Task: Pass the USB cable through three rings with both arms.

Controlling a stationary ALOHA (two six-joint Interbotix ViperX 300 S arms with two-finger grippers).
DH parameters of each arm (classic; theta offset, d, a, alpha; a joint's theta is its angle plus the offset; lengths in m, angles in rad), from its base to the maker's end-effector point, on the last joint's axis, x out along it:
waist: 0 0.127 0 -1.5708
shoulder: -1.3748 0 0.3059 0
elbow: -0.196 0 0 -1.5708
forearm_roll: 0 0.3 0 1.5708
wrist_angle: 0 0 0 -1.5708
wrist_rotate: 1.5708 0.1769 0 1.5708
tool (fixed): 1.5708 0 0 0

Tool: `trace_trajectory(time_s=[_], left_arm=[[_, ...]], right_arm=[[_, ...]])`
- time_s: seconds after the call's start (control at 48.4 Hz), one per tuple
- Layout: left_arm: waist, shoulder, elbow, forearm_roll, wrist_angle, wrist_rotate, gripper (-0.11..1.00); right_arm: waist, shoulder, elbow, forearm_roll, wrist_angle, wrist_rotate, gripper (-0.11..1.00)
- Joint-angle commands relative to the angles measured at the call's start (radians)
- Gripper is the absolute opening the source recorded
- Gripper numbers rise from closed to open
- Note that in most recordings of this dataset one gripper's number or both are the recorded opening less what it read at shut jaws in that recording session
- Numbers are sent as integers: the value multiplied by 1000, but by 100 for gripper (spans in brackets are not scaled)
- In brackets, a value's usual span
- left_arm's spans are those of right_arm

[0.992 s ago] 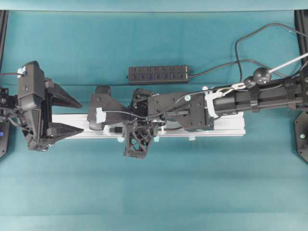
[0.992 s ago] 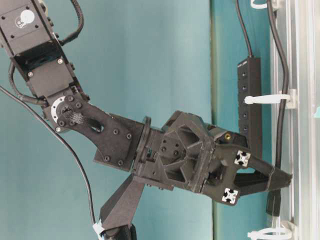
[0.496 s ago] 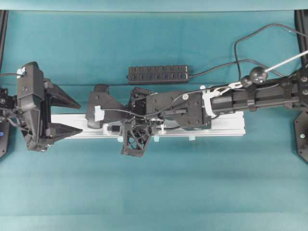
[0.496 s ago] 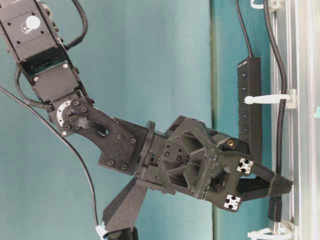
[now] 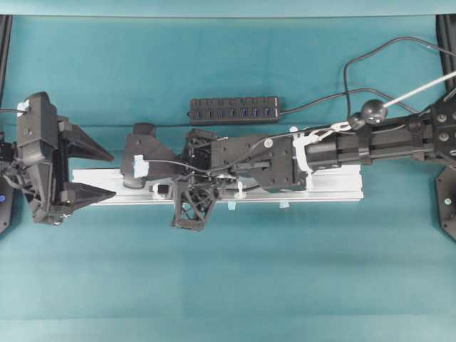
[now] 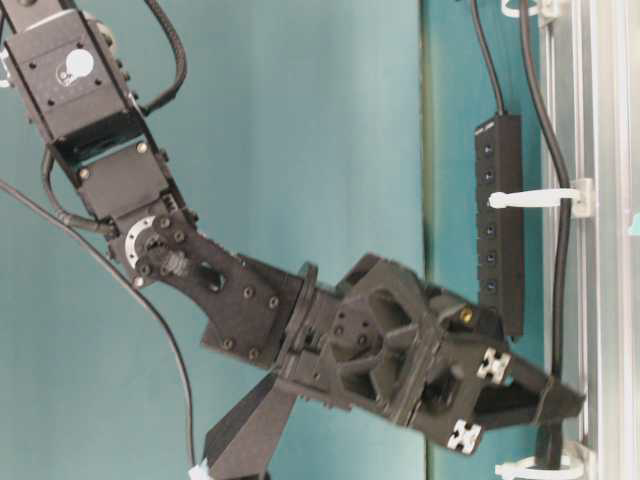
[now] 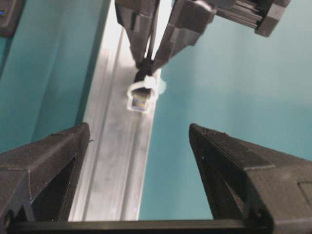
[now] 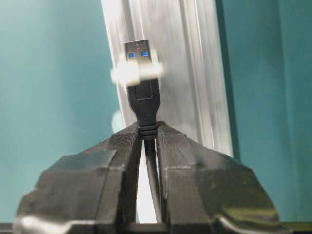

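Plug first, the USB cable pokes through a white ring just ahead of the right pincer, whose jaws are clamped tight on the cord right behind the plug's collar, presumably so the stiff tip can be steered straight along the silver rail. Facing it from beyond that ring, the left pincer waits with jaws spread wide and nothing between them, seemingly placed to take the plug once it clears the loop. Behind the right pincer, the cord trails back along the rail under a second ring, and part of a third shows at the far end. Off to the side of the arm, a black hub strip lies on the teal worktop. Counted: one cable, three rings, two arms, one rail, one hub.
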Motion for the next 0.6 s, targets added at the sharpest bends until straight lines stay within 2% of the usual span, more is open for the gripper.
trace_trajectory(time_s=[0.0, 0.331, 0.578], left_arm=[[-2, -2, -8, 2, -3, -2, 88], [-2, 5, -8, 2, -9, 0, 88], [-9, 32, 0, 2, -37, -2, 87]], right_arm=[[0, -3, -21, 3, -12, -3, -7], [0, 2, -21, 6, -61, 0, -7], [0, 0, -14, 29, -77, 2, -7]])
